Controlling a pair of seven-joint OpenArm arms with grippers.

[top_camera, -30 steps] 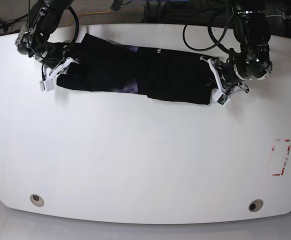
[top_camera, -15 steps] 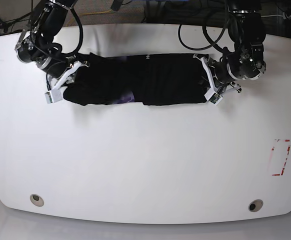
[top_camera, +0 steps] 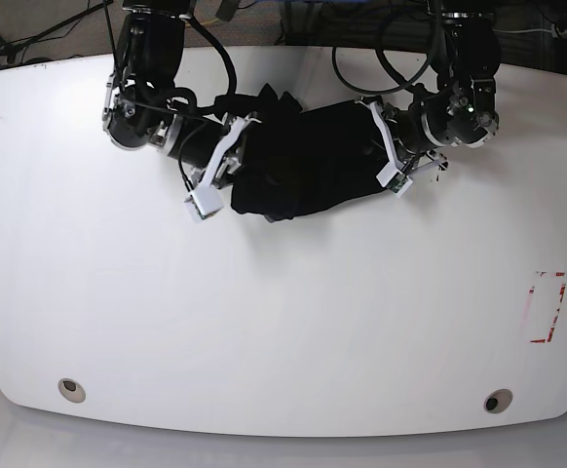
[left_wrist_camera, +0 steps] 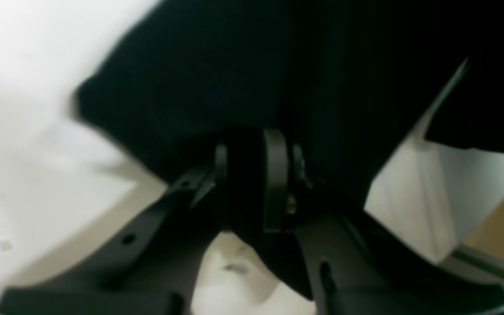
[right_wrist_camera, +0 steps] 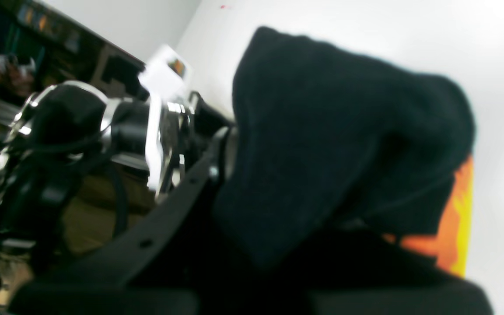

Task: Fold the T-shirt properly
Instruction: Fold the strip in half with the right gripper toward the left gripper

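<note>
The left gripper [top_camera: 389, 146] is pinching a fold of the large, soft black cloth T-shirt [top_camera: 303, 161], its dark fingers [left_wrist_camera: 274, 175] nearly pressed together with cloth between them. The right gripper [top_camera: 220, 175] is clamping the shirt's other end, jaws pressed tight on a bunched lump of fabric.

The T-shirt is held up off the bench, gathered into a short, rumpled mass near the middle of the far edge of the white bench [top_camera: 283, 322], stretched between the two grippers.

The right wrist view is showing what the base view is hiding: an orange and yellow print patch [right_wrist_camera: 455, 218] peeking out under the black bunch [right_wrist_camera: 330, 144]. The left wrist view is blurred, showing only dark cloth [left_wrist_camera: 217, 70] draping over the fingers and the pale bench [left_wrist_camera: 24, 131] beside it.

Both arms are reaching in from the far edge, wrists angling inward toward each other.
</note>
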